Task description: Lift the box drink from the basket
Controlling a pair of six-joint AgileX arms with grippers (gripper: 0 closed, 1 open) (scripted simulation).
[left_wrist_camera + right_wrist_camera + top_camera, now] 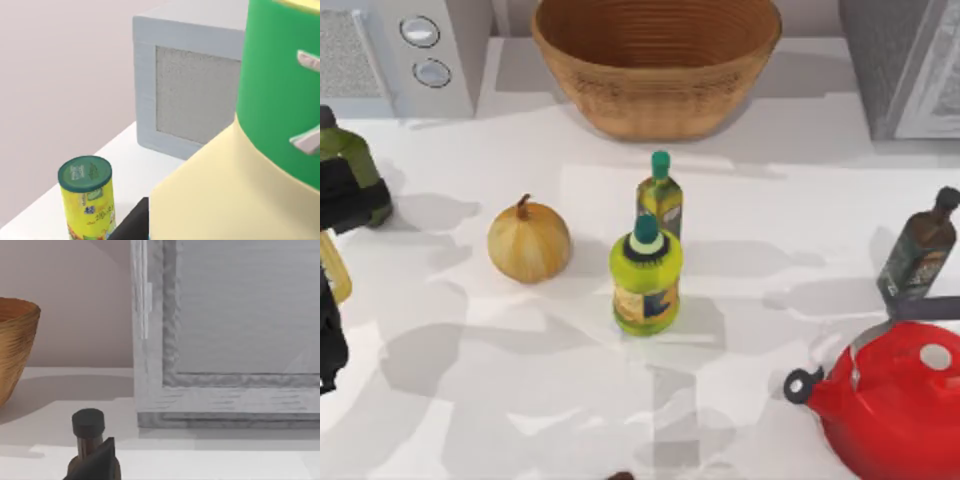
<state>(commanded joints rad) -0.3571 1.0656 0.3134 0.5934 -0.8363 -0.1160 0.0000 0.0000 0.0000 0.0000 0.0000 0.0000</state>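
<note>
The box drink (pixel 220 195), cream-sided with a green cap, sits out of the basket (pixel 656 100) at the table's far left edge (pixel 332 268). It is pressed close to the left wrist camera, with the left gripper (pixel 132 222) closed against its side. The basket stands well apart at the back centre, with nothing seen in the visible part of its ribbed bowl. A green-lidded can (pixel 87 200) stands near the carton, before a grey appliance (pixel 195 95). In mid-table an onion (pixel 528 242), a slim bottle (pixel 660 195) and a round yellow-green bottle (pixel 646 275) cluster, with bare white table (pixel 470 400) in front. The right gripper (pixel 100 460) hangs by a dark bottle (pixel 920 245) near the right edge, above a red kettle (pixel 895 405). Its jaw state cannot be told.
</note>
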